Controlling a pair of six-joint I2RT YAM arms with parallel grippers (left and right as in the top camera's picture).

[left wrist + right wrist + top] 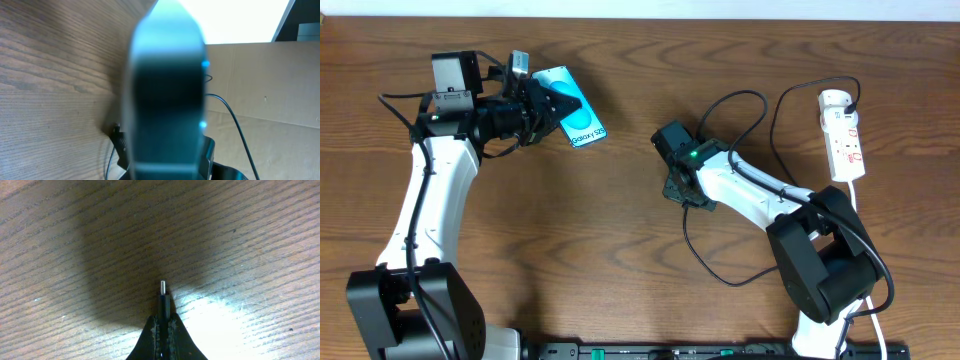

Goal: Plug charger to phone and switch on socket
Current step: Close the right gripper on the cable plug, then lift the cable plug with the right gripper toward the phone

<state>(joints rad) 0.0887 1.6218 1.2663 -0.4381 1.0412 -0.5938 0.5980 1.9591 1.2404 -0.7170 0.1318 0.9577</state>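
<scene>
Black connector tip (163, 288) of the charger (745, 94) is pinched between the closed fingers of the right gripper (163, 321). Its metal end projects just past them, over bare table (75, 240) near the middle of the scene. The phone (578, 120) is held at far left, clamped from its left side by the left gripper (555, 108), with the "Galaxy" end turned toward the near right. Tip and phone are well apart.

The step in hand is judged to be the bringing of tip to port. In the left wrist view the phone is seen close and blurred, so the port cannot be made out. The phone should be kept steady, and the tip lined up along its long axis before any push is made. Cable slack should be watched.

The socket (842, 135) lies at far right; its switch state cannot be read.
</scene>
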